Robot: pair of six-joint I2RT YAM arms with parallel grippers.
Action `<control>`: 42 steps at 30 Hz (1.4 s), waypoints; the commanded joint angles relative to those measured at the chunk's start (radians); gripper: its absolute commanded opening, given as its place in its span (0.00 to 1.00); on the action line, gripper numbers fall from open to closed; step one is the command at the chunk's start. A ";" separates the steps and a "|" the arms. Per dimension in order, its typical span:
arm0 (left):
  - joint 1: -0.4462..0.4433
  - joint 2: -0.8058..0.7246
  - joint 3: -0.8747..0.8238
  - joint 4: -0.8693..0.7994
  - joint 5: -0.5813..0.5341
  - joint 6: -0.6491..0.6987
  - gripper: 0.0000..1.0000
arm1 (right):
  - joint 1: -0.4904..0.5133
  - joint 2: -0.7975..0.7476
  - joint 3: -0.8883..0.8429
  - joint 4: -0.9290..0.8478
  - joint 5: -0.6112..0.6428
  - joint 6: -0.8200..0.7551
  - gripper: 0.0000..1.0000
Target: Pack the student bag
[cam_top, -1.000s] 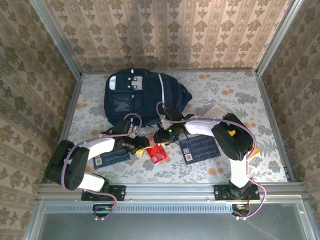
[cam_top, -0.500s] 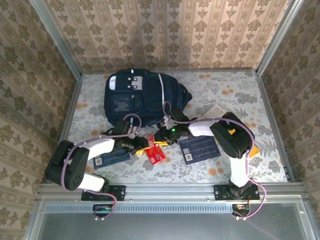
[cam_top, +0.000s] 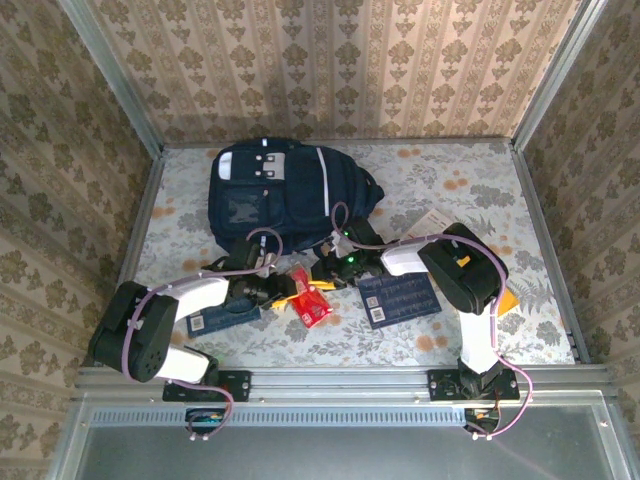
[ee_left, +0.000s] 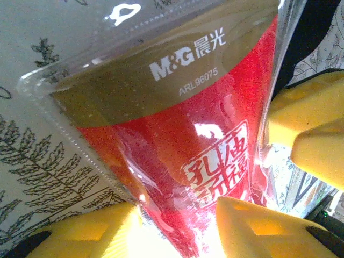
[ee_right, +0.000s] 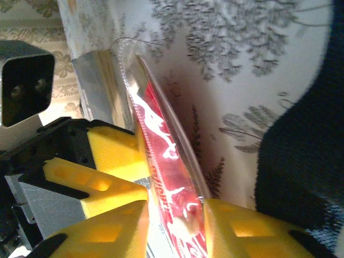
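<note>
The student bag lies flat at the back of the flowered table, left of middle, with its front pocket facing up. Just in front of it the two arms meet at a red M&G packet in a clear sleeve, tipped up off the cloth. The left claw's yellow fingers stand part open at one end. The right claw grips the opposite edge, and the packet fills the gap between its fingers. A navy printed booklet lies right of the packet, and a second booklet lies partly under the left arm.
</note>
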 commanded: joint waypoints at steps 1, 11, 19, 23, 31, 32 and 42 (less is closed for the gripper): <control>-0.025 0.045 -0.032 0.049 -0.008 0.024 0.41 | 0.021 -0.001 -0.018 -0.038 -0.022 -0.024 0.30; -0.026 0.051 -0.018 0.022 -0.023 0.036 0.41 | 0.020 -0.083 0.072 -0.435 0.241 -0.300 0.24; -0.030 0.079 -0.007 0.029 -0.025 0.039 0.41 | 0.032 -0.019 0.139 -0.533 0.267 -0.360 0.27; -0.033 0.097 -0.006 0.038 -0.021 0.041 0.41 | 0.049 0.030 0.157 -0.481 0.163 -0.332 0.29; -0.035 0.116 -0.010 0.059 -0.014 0.042 0.40 | 0.066 0.087 0.154 -0.365 0.028 -0.237 0.34; -0.035 0.118 -0.012 0.061 -0.014 0.041 0.40 | 0.066 0.089 0.150 -0.339 0.011 -0.214 0.38; -0.034 0.095 -0.020 0.059 -0.016 0.042 0.40 | 0.054 0.048 0.038 0.057 -0.136 0.076 0.45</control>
